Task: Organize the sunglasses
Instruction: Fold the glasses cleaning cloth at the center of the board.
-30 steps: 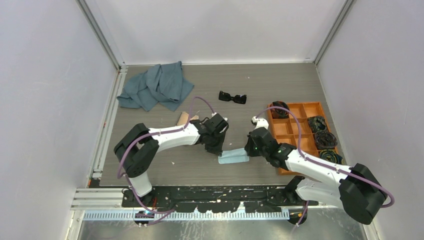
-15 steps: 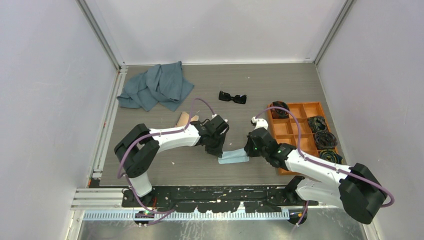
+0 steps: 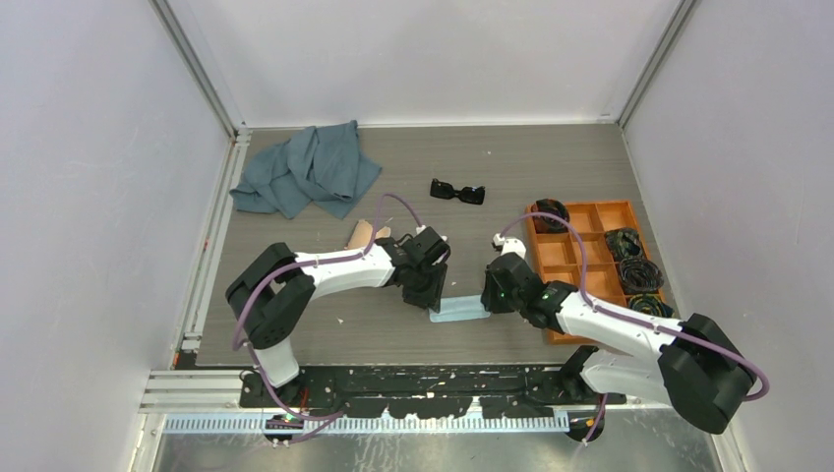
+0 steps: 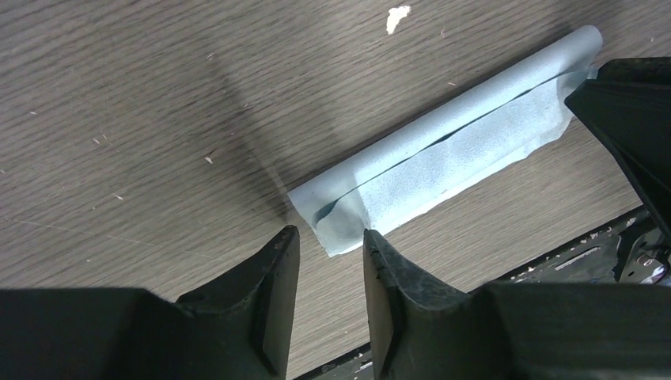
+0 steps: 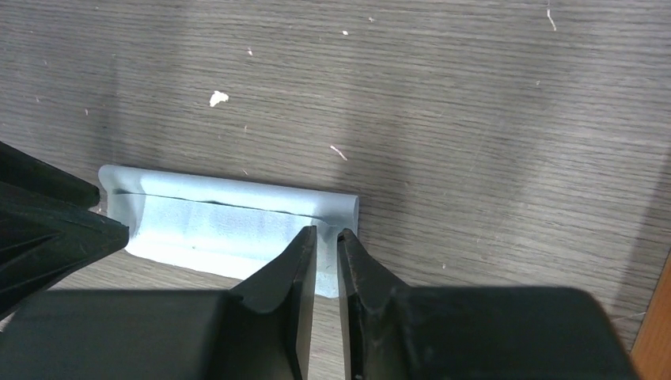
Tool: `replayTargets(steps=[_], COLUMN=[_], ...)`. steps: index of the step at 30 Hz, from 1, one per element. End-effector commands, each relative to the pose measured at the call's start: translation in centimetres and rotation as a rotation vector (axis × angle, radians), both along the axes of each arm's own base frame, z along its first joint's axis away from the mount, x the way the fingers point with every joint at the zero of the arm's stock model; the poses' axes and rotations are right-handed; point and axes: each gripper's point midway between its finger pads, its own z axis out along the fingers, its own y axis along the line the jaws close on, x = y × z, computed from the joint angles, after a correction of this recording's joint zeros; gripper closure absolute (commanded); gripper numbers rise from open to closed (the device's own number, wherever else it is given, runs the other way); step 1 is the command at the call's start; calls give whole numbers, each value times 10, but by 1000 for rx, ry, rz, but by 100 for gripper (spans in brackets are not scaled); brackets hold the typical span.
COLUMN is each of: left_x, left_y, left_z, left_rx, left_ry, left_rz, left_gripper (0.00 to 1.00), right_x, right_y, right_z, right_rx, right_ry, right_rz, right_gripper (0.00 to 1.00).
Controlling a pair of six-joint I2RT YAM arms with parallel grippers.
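Observation:
The sunglasses [image 3: 457, 191], black with dark lenses, lie on the table towards the back, well beyond both grippers. A light blue folded cloth [image 3: 460, 310] lies flat near the front edge between the two grippers. My left gripper [image 4: 330, 233] is open, its fingertips straddling the cloth's [image 4: 443, 158] left end without touching it. My right gripper [image 5: 327, 231] is open by a narrow gap just over the cloth's [image 5: 214, 222] right end, and the fabric lies on the table under that gap. In the top view the left gripper [image 3: 433, 300] and right gripper [image 3: 485, 300] flank the cloth.
A crumpled grey-blue towel [image 3: 307, 169] lies at the back left. An orange compartment tray [image 3: 590, 211] at the right holds black coiled bundles [image 3: 629, 258]. A small tan object [image 3: 362, 234] sits behind the left arm. The table's front edge runs just below the folded cloth.
Both grippers were shut at the ends of the blue cloth and have now parted their jaws, the left wider than the right. The cloth rests on the table; the arms barely moved.

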Motion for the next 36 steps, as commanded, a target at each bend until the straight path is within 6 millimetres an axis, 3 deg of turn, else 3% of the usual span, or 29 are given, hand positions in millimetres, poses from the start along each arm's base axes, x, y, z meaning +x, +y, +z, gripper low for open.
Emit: replayTargets(steps=[1, 8, 12, 24, 36], left_x=[7, 14, 14, 25, 37], left_y=[-4, -2, -8, -19, -15], left_z=[20, 49, 53, 26, 8], left_rx=[-11, -38, -64, -79, -42], left_ry=[-44, -104, -99, -43, -19], left_rz=[3, 12, 19, 62, 74], left_gripper=[63, 62, 65, 73, 77], right_x=[6, 4, 8, 21, 6], right_y=[8, 9, 19, 64, 70], right_z=[18, 44, 51, 24, 4], right_rx=[34, 85, 120, 144, 152], right_ry=[-31, -70, -82, 29, 81], right_rz=[-4, 7, 22, 67, 86], right_gripper=[77, 72, 71, 77, 77])
